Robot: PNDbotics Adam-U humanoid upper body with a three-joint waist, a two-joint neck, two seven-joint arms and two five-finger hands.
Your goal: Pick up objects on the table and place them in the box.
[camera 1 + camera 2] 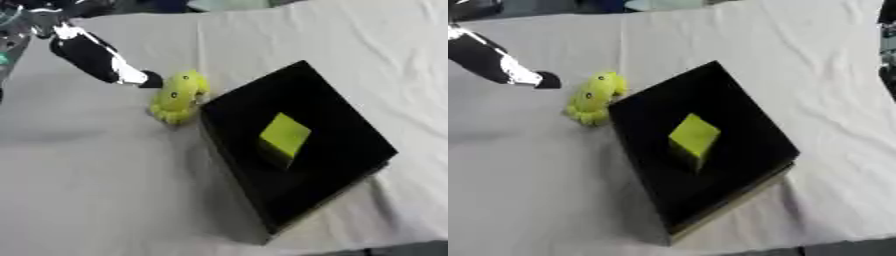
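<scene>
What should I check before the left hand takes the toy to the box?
1. Left hand at the toy: not yet, its tip is still above it.
2. Fingers closed on the toy: not yet.
3. Toy outside the box, beside its left wall: ok.
4. Room in the box beside the block: ok.
5. Right hand out of the way: ok, just in view at the right edge.

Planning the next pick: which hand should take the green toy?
Left. The left hand is closer to the toy, which lies on the box's left side. The right hand just shows at the right edge.
</scene>
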